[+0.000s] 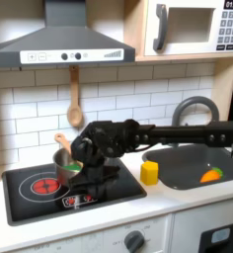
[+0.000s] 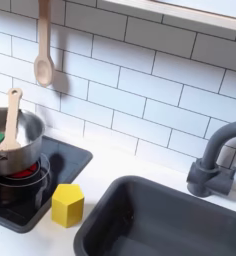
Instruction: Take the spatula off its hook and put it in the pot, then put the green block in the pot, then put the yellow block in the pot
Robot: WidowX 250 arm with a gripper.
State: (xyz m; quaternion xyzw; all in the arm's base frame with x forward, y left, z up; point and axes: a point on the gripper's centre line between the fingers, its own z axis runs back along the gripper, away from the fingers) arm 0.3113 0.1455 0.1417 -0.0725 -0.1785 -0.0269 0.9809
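In the first exterior view the gripper (image 1: pixel 77 156) hides most of the pot (image 1: pixel 61 161); whether it grips anything, I cannot tell.

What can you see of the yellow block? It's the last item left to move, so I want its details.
The yellow block is a small, bright yellow, chunky piece with a flat, five-sided top face, looking like painted wood or plastic. It stands upright on the white counter, between the black stovetop and the dark sink, outside the pot. Nothing grips it.
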